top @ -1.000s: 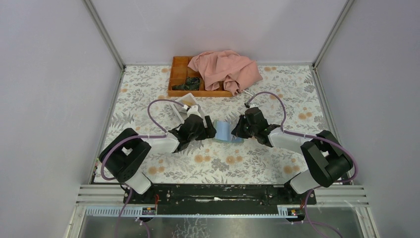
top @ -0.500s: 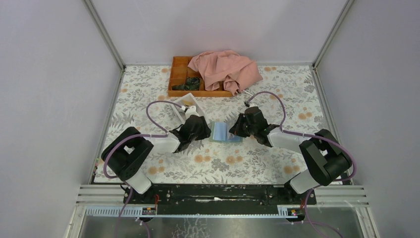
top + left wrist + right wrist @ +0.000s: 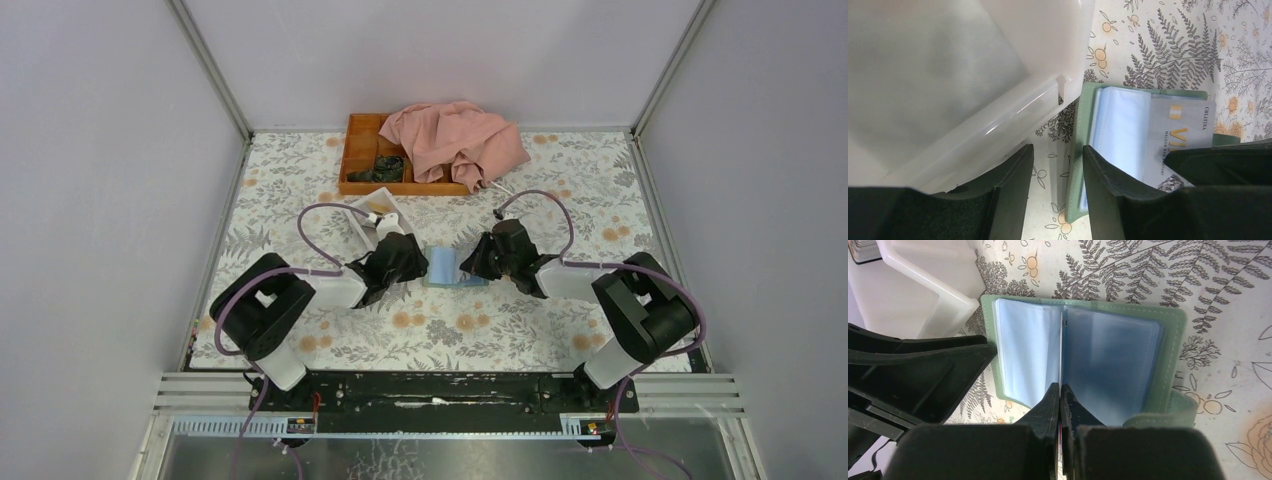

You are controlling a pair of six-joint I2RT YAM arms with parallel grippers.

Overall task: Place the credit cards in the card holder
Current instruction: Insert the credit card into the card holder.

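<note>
The card holder (image 3: 450,268) lies open on the floral table, grey-green with pale blue sleeves inside (image 3: 1108,350). My right gripper (image 3: 1060,387) is shut on a greyish credit card. The card shows edge-on above the holder's middle fold (image 3: 1062,340), and its face with gold letters shows in the left wrist view (image 3: 1180,132). My left gripper (image 3: 1058,155) is open at the holder's left edge (image 3: 1079,150), and its right finger (image 3: 1105,185) rests over the left flap. In the top view the left gripper (image 3: 412,262) and right gripper (image 3: 480,262) flank the holder. Other cards are not visible.
A white open-topped box (image 3: 378,218) stands just left of the holder, close to my left gripper (image 3: 948,75). An orange wooden tray (image 3: 362,150) with dark items and a pink cloth (image 3: 455,140) sit at the back. The enclosure walls stand on both sides.
The holder and both grippers have barely moved. My left gripper partly closed at the holder's left edge. My right gripper moved in slightly with the card.
</note>
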